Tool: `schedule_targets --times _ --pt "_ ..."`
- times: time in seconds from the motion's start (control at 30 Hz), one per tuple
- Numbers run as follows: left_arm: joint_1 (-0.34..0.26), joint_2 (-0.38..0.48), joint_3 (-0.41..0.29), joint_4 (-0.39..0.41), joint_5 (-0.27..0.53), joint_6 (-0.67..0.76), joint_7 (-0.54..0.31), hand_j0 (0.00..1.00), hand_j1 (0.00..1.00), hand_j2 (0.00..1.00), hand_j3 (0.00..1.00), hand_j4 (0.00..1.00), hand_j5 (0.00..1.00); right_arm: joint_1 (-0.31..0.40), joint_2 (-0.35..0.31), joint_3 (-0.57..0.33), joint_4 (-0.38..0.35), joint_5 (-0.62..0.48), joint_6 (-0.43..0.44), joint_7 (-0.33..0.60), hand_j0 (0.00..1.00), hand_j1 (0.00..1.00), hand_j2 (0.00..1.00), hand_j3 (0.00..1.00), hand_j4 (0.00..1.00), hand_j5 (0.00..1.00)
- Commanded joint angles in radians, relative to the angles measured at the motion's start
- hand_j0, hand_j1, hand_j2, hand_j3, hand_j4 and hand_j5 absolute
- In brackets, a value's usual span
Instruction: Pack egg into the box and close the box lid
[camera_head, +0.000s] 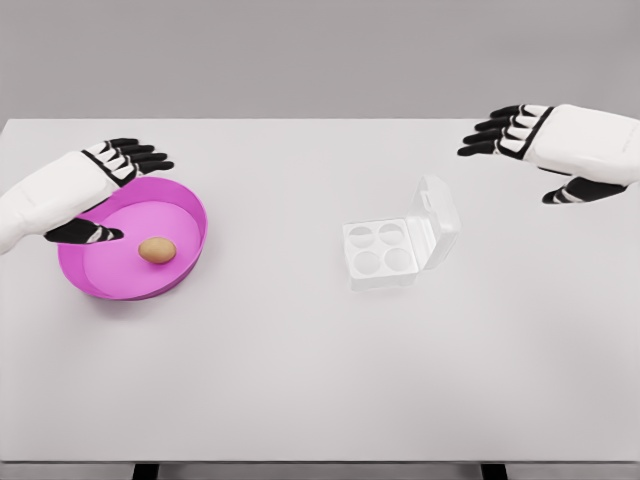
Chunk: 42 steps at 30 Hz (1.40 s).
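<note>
I see a brown egg (157, 250) lying in the pink bowl (190, 262); the clear four-cup box (385, 248) stands open; left hand (105, 185) and right hand (540, 145) both spread, empty.

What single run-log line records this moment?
egg: in pink bowl | box: lid open, cups empty | left hand: open, over bowl | right hand: open, holds nothing

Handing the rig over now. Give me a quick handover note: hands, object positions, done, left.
Left robot hand: open, holding nothing, over the far-left rim of the pink bowl.
Right robot hand: open, holding nothing, above the table at far right, beyond the box.
Egg: lying in the bowl, not grasped.
Egg box: centre-right of the table, lid open, all four cups empty.
Done: nothing yet.
Left: grasp egg, place it in a cup, close lid.
</note>
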Motion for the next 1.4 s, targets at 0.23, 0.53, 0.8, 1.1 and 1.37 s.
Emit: schedule_targets --times 0.23,0.53,0.8,1.1,1.37 --pt "-0.002 0.094 -0.065 0.002 0.224 0.002 -0.301 1.00 1.00 1.00 1.00 1.00 1.00 0.000 -0.064 -0.011 0.047 -0.017 0.003 -0.001 1.00 1.00 1.00 1.00 1.00 1.00" --pt "-0.100 0.093 -0.070 0.000 0.330 0.002 -0.301 1.00 1.00 1.00 1.00 1.00 1.00 0.023 -0.074 -0.084 0.135 -0.061 0.003 -0.001 1.00 1.00 1.00 1.00 1.00 1.00" --pt "-0.156 0.102 -0.194 -0.003 0.317 0.002 -0.301 1.00 1.00 1.00 1.00 1.00 1.00 0.193 0.192 -0.308 0.143 -0.026 0.003 -0.001 1.00 1.00 1.00 1.00 1.00 1.00" --pt "-0.158 0.123 -0.213 0.002 0.245 0.002 -0.301 0.83 0.83 0.83 0.83 0.83 0.83 0.325 0.137 -0.302 0.238 0.132 0.003 -0.001 1.00 1.00 1.00 1.00 1.00 1.00" --pt "-0.163 0.110 -0.228 0.011 0.219 0.029 -0.301 0.83 0.83 0.83 0.83 0.83 0.83 0.356 0.118 -0.242 0.238 0.143 0.003 -0.001 1.00 1.00 1.00 1.00 1.00 1.00"
